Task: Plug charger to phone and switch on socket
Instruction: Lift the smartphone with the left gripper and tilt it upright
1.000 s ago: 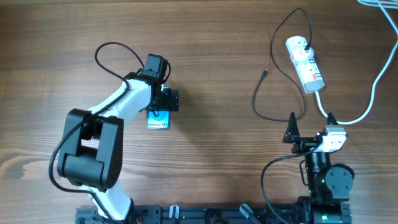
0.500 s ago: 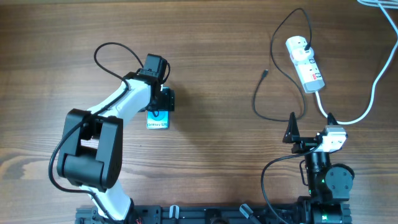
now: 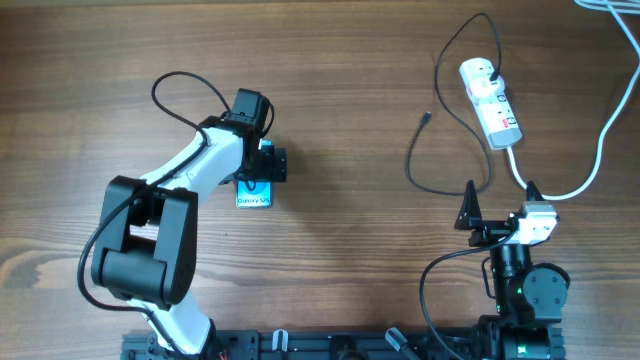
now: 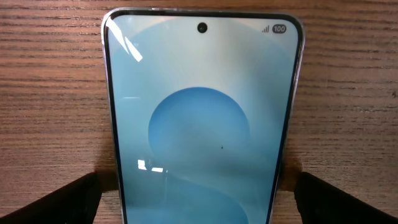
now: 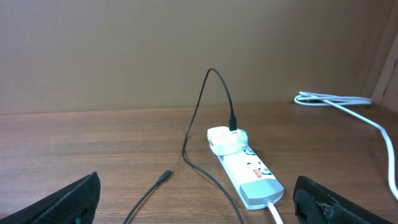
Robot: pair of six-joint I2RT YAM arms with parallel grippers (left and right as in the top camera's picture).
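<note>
Start with the left gripper (image 4: 196, 186): spread wide, straddling the phone (image 4: 202, 112) without touching it, that phone lying flat and screen-up on the table (image 4: 50, 93). Close evenly on the long edges, squared up, or risk skidding it sideways imo. Over at the right gripper (image 5: 196, 186): also spread, empty, well apart from the charger (image 5: 225, 140), white head in the socket (image 5: 252, 177), tip loose on the wood. Grab just behind that tip. Can't make out the port itself.
</note>
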